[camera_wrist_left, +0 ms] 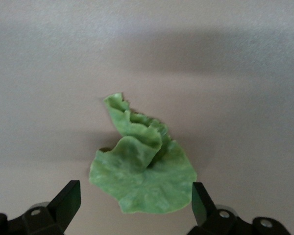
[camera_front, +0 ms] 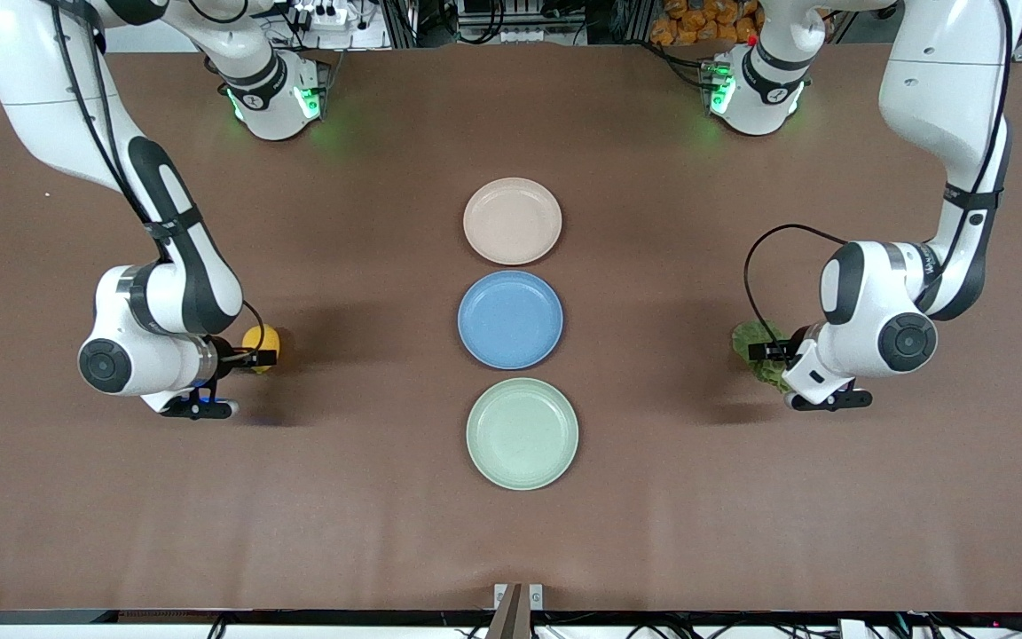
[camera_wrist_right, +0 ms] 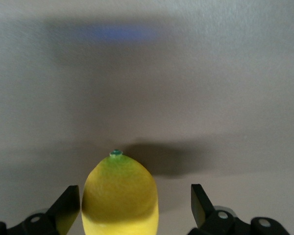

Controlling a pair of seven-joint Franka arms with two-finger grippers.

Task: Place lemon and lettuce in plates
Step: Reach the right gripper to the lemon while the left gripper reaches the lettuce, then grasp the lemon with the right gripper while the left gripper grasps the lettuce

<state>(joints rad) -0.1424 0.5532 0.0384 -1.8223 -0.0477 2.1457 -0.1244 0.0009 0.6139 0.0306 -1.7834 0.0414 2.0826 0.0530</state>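
At mid-left of the front view, the lemon (camera_front: 261, 342) is straddled by the open right end effector (camera_front: 249, 357), its stem tip (camera_wrist_right: 116, 152) pointed away from the wrist. At mid-right, the lettuce (camera_front: 758, 348) is flanked by the open left end effector (camera_front: 773, 352). Three plates sit centrally: pink (camera_front: 512, 221), blue (camera_front: 510, 319), green (camera_front: 522, 433).

Brown table (camera_front: 742, 515), three plates (camera_front: 512, 221), lemon (camera_front: 261, 342), lettuce (camera_front: 755, 342)

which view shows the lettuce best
The left wrist view: the whole ruffled lettuce lies on the table between the open left gripper fingers. The front view shows only a green edge beside that gripper; the right wrist view shows none.
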